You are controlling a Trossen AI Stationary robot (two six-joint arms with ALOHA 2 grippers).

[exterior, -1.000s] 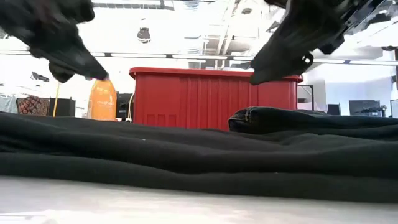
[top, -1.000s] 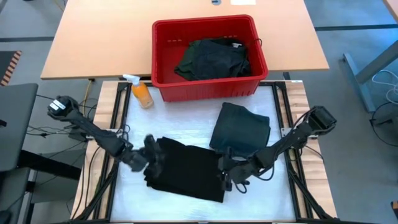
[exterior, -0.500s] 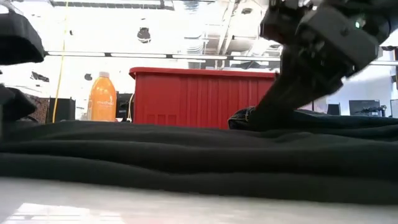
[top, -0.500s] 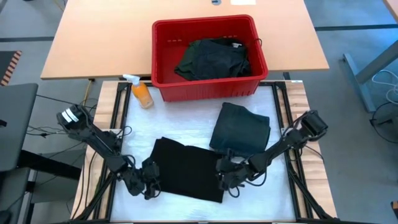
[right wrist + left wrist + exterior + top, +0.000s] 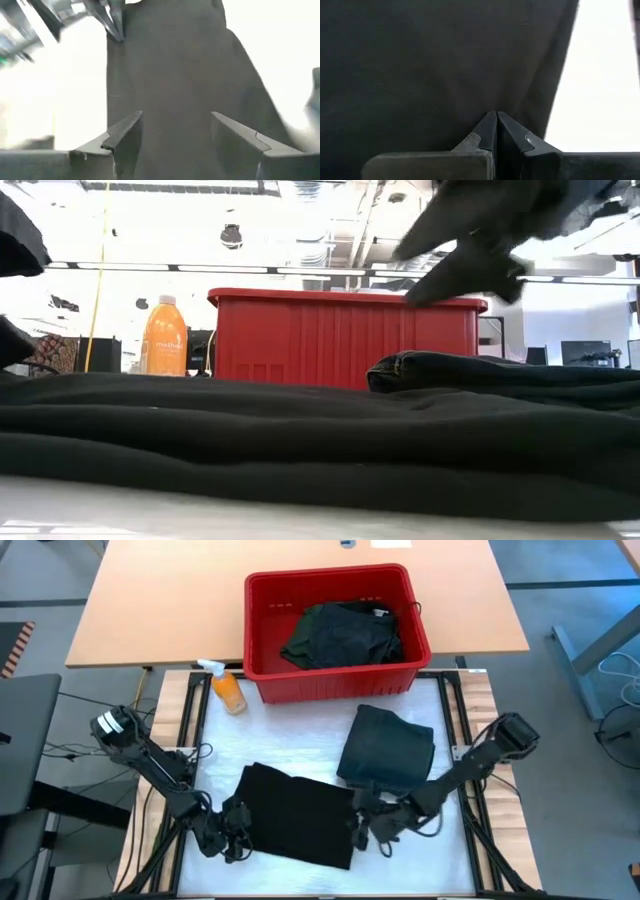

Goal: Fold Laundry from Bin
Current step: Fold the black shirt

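A black garment (image 5: 297, 828) lies folded flat on the white mat (image 5: 280, 740), and in the low view it fills the foreground (image 5: 320, 450). My left gripper (image 5: 232, 832) is shut at its left edge, its fingertips (image 5: 496, 116) over the black cloth. At the garment's right edge my right gripper (image 5: 364, 830) is open. Its fingers (image 5: 125, 135) stand above the cloth, one on either side of a strip of it, and touch nothing. A folded dark green garment (image 5: 388, 748) lies on the mat behind. The red bin (image 5: 262, 635) holds more dark laundry (image 5: 342, 635). My left gripper comes slanting down from the table's left, its shut fingertips at the black garment's left edge (image 5: 470, 100). I cannot tell whether they touch the cloth.
An orange spray bottle (image 5: 228, 690) stands left of the bin, at the mat's far left corner. The bin sits on a wooden table (image 5: 150, 610) beyond the mat. Bare mat lies between the bottle and the black garment.
My left gripper has gone from over the black garment's far left corner toward the table's near edge and down to the garment's left edge, tipping more steeply and staying shut. My right gripper has rolled its wrist, dipped and come up again, still open.
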